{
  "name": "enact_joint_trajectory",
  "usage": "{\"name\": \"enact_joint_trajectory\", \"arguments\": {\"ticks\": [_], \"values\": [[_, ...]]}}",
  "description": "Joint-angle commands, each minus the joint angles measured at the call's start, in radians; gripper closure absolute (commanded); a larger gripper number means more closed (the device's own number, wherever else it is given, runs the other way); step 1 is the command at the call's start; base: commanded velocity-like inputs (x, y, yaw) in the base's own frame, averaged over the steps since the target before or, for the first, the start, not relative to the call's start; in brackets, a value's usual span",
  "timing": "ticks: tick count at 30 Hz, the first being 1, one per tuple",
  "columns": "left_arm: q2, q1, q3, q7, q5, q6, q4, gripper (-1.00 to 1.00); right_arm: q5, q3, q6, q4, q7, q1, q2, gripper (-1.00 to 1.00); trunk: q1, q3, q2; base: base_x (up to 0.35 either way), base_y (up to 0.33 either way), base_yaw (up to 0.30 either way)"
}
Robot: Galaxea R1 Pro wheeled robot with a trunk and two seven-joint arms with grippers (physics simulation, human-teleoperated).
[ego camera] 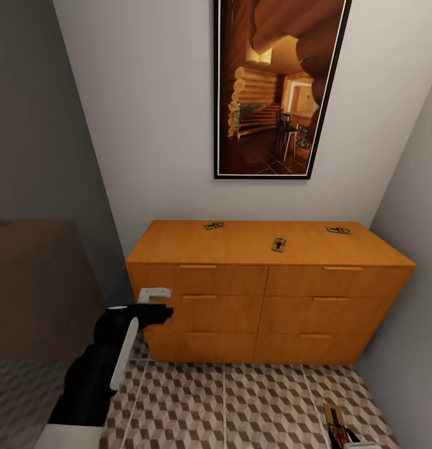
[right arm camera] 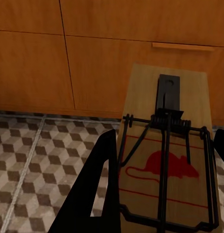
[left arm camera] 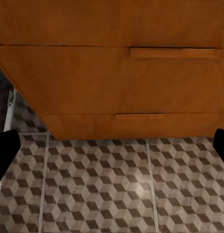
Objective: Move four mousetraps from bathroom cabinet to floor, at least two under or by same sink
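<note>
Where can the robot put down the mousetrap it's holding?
The patterned floor in front of the cabinet is bare, good for the mousetrap in the right gripper. The cabinet's top already carries three traps, with gaps between.

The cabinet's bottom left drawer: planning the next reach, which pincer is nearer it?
Left. The left pincer hangs just before the cabinet at its left edge, above the bottom left drawer. The right pincer sits low and back, holding a mousetrap.
</note>
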Motion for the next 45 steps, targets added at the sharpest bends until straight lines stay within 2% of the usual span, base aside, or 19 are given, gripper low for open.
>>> {"name": "enact_joint_trajectory", "arguments": {"ticks": [1, 2, 4, 9, 11, 12, 15, 17, 18, 22, 26, 32, 35, 36, 40, 45], "values": [[0.0, -0.026, 0.0, 0.001, -0.001, 0.007, 0.007, -1.0, 0.009, -0.009, -0.003, 0.001, 0.003, -0.001, 0.0, 1.0, 0.0, -0.001, -0.001, 0.0, 0.0, 0.0], [-0.001, -0.049, 0.0, 0.001, -0.001, 0.01, 0.015, -1.0, 0.009, -0.009, -0.003, 0.001, 0.003, -0.001, 0.0, 1.0, 0.0, -0.001, -0.001, 0.0, 0.0, 0.0], [-0.001, -0.144, 0.0, 0.001, -0.001, 0.016, 0.05, -1.0, 0.009, -0.009, -0.003, 0.001, 0.003, -0.001, 0.0, 1.0, 0.0, -0.001, -0.001, 0.0, 0.0, 0.0], [-0.003, -0.295, 0.0, 0.002, -0.002, 0.019, 0.156, -1.0, 0.009, -0.009, -0.003, 0.001, 0.003, -0.001, -0.001, 1.0, 0.0, -0.001, -0.001, 0.0, 0.0, 0.0], [-0.005, -0.37, 0.0, 0.004, -0.011, 0.017, 0.211, -1.0, 0.009, -0.009, -0.003, 0.001, 0.003, -0.001, -0.001, 1.0, 0.0, -0.001, -0.001, 0.0, 0.0, 0.0], [-0.005, -0.39, 0.0, 0.005, -0.016, 0.016, 0.227, -1.0, 0.009, -0.009, -0.003, 0.001, 0.003, -0.001, -0.001, 1.0, 0.0, -0.001, -0.001, 0.0, 0.0, 0.0], [-0.006, -0.494, 0.0, 0.007, -0.06, 0.014, 0.322, -1.0, 0.009, -0.009, -0.003, 0.001, 0.003, -0.001, -0.001, 1.0, 0.0, -0.001, -0.001, 0.0, 0.0, 0.0], [-0.006, -0.535, 0.0, 0.007, -0.084, 0.014, 0.361, -1.0, 0.009, -0.009, -0.003, 0.001, 0.003, -0.001, -0.001, 1.0, 0.0, -0.001, -0.001, 0.0, 0.0, 0.0], [-0.006, -0.578, 0.0, 0.008, -0.108, 0.014, 0.395, -1.0, 0.009, -0.009, -0.003, 0.001, 0.003, -0.001, 0.0, 1.0, 0.0, -0.001, -0.001, 0.0, 0.0, 0.0], [-0.006, -0.674, 0.0, 0.008, -0.152, 0.013, 0.457, -1.0, 0.009, -0.009, -0.003, 0.001, 0.003, -0.001, 0.0, 1.0, 0.0, -0.001, -0.001, 0.0, 0.0, 0.0], [-0.007, -0.704, 0.0, 0.005, -0.169, 0.013, 0.462, -1.0, 0.009, -0.009, -0.003, 0.001, 0.003, -0.001, 0.0, 1.0, 0.0, -0.001, -0.001, 0.0, 0.0, 0.0], [-0.006, -0.713, -0.006, -0.008, -0.172, 0.017, 0.451, -1.0, 0.009, -0.009, -0.003, 0.001, 0.003, -0.001, 0.0, 1.0, 0.0, -0.001, -0.001, 0.0, 0.0, 0.0], [-0.004, -0.715, -0.038, -0.019, -0.172, 0.016, 0.424, -1.0, 0.009, -0.009, -0.003, 0.001, 0.003, -0.001, -0.001, 1.0, 0.0, -0.001, -0.001, 0.0, 0.0, 0.0], [-0.002, -0.716, -0.062, -0.023, -0.171, 0.017, 0.408, -1.0, 0.009, -0.009, -0.003, 0.001, 0.003, -0.001, -0.001, 1.0, 0.0, -0.001, -0.001, 0.0, 0.0, 0.0], [0.003, -0.716, -0.101, -0.03, -0.17, 0.018, 0.379, -1.0, 0.009, -0.009, -0.003, 0.001, 0.003, -0.001, -0.002, 1.0, 0.0, -0.001, -0.001, 0.0, 0.0, 0.0], [0.004, -0.716, -0.117, -0.032, -0.169, 0.018, 0.374, -1.0, 0.009, -0.009, -0.003, 0.001, 0.003, -0.001, -0.002, 1.0, 0.0, -0.001, -0.001, 0.0, 0.0, 0.0]]}}
